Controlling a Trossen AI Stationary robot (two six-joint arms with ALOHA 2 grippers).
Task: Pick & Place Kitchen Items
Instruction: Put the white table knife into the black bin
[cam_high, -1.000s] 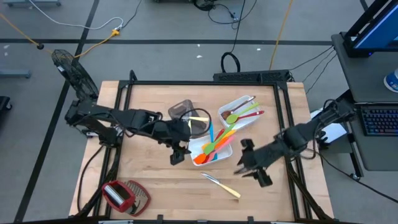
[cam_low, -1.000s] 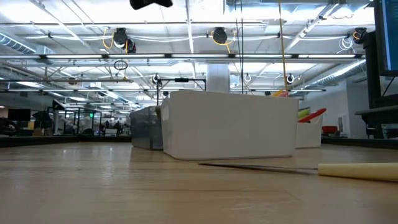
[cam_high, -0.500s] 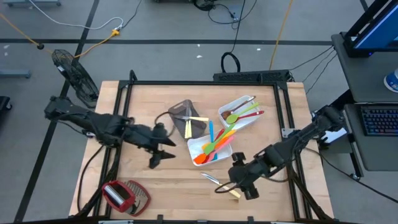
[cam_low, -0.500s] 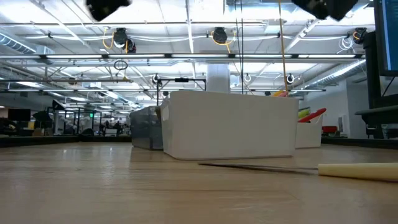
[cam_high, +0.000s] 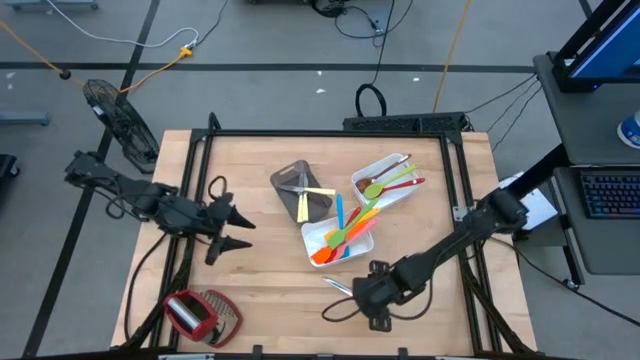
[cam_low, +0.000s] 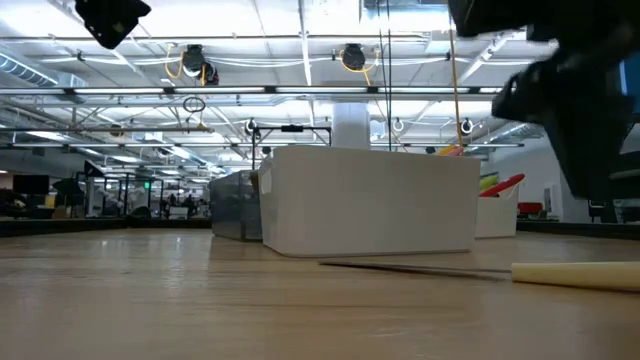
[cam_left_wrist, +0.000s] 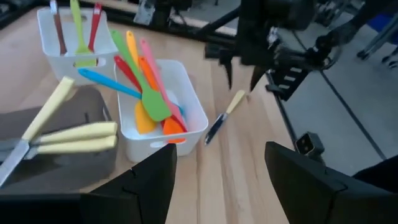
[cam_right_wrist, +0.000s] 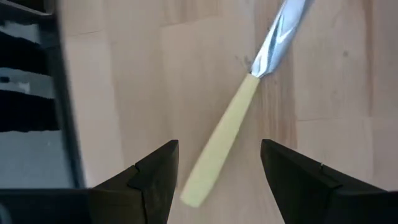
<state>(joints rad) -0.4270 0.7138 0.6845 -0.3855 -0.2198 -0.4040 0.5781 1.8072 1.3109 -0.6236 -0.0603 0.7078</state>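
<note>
A knife with a pale handle (cam_right_wrist: 219, 147) and a metal blade lies flat on the wooden table near its front edge, also seen in the low view (cam_low: 572, 273) and the left wrist view (cam_left_wrist: 222, 117). My right gripper (cam_right_wrist: 217, 149) hangs open just above it, pointing steeply down, one finger on each side of the handle without touching it; from above (cam_high: 350, 300) it covers part of the knife. My left gripper (cam_high: 238, 232) is open with nothing in it, over the table's left part. Coloured spatulas (cam_high: 345, 232) lie in a white tray (cam_high: 318, 234).
A second white tray (cam_high: 392, 166) at the far right holds green and red spoons. A grey-brown tray (cam_high: 290, 178) holds pale-handled cutlery (cam_left_wrist: 74, 138). A red and wire-mesh tool (cam_high: 200, 312) lies at the near left corner. A black frame (cam_high: 330, 132) borders the table.
My left gripper has drawn back from the trays toward the table's left edge, still open. My right gripper has come down and toward the table's near left, rolling as it went, and now hangs over the knife. The knife and the trays have kept still.
</note>
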